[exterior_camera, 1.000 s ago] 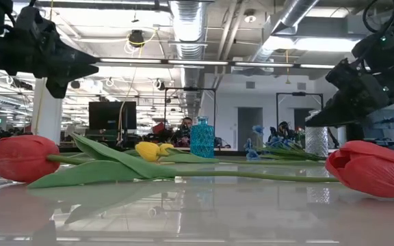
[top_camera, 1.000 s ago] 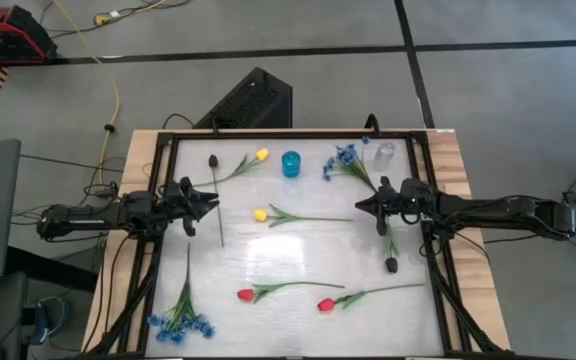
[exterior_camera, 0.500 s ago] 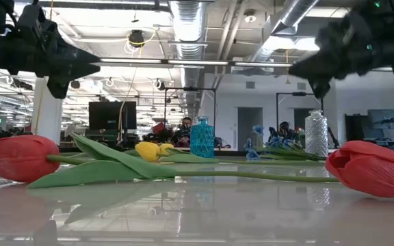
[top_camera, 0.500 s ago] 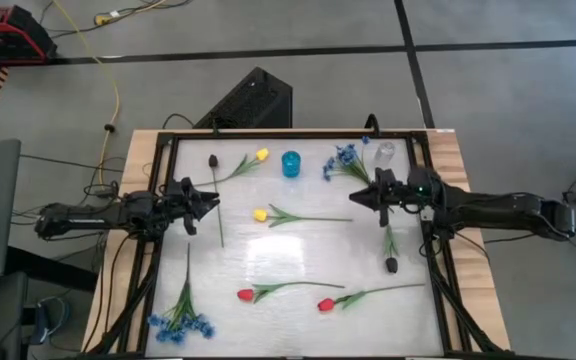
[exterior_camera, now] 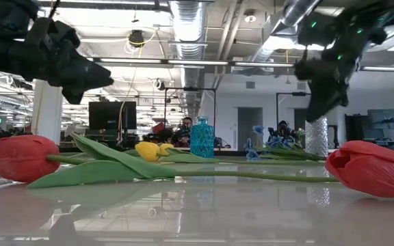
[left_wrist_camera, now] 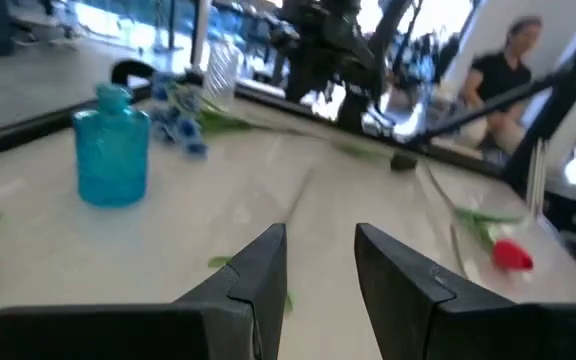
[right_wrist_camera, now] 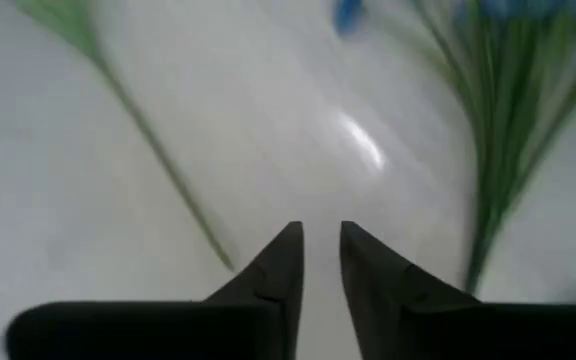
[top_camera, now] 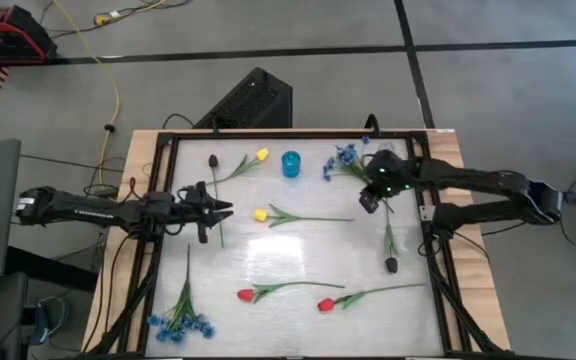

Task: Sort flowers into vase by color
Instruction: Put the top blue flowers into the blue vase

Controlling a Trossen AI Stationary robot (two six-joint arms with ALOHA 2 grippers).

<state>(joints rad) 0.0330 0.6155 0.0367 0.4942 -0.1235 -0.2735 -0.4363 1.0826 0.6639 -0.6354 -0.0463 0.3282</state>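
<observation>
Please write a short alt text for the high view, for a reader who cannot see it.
Seen from above, two dark arms hold empty tools over a white table: the right tool beside a blue spray, the left tool near a yellow tulip. Red tulips, a dark bud and a blue vase lie around.

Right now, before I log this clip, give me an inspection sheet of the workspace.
Surface: glossy white table in a black frame.
Job's things: blue vase, clear vase; eight flowers lie loose, none in a vase.
Clutter: nothing seen.
Grippers: left gripper above the table's left side, empty, slightly open; right gripper over the blue spray, empty, slightly open.
Cables: yellow cord on the floor.
Surroundings: person beyond the table.
</observation>
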